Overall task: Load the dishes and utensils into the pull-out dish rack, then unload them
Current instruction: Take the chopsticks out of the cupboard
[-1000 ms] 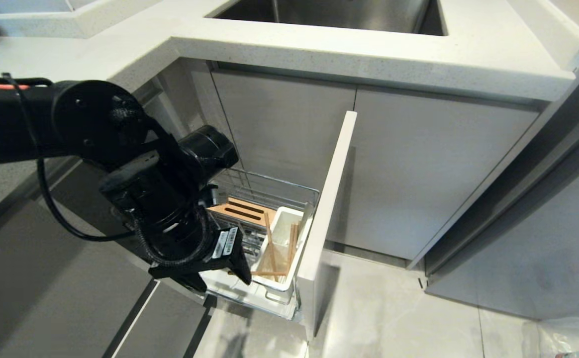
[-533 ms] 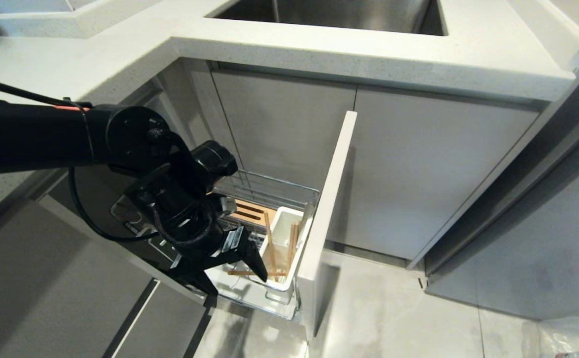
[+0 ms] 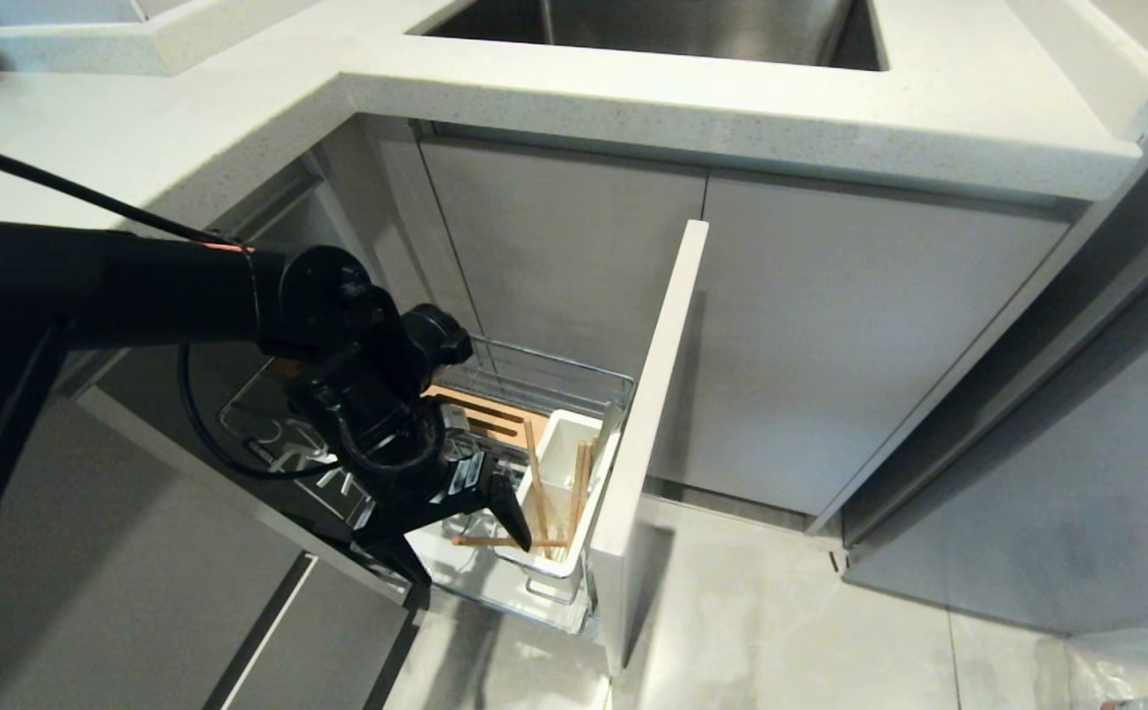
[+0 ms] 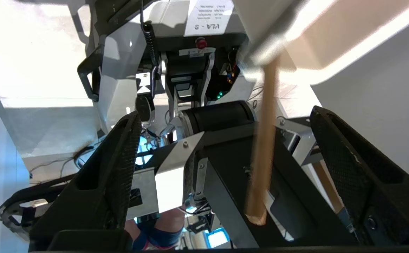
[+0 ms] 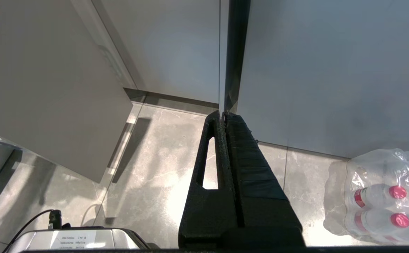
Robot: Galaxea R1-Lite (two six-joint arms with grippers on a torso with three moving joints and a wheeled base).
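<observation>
Straddling a chopstick [image 4: 262,154]: spread left gripper [image 4: 225,147].

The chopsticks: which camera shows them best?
The head view: the chopsticks stand in the white caddy, one lying crosswise by the open left tool. The left wrist view shows only one blurred stick between the fingers; the right wrist view shows none.

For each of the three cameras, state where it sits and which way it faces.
Head view: high on the robot, facing forward and down at the pull-out dish rack under the countertop; the left arm and open left gripper show.
Left wrist view: behind the left gripper, facing back at the robot's own base.
Right wrist view: behind the shut right gripper, facing floor and cabinets.
Shared: a wooden chopstick lies between the left fingers in the head view and the left wrist view.
</observation>
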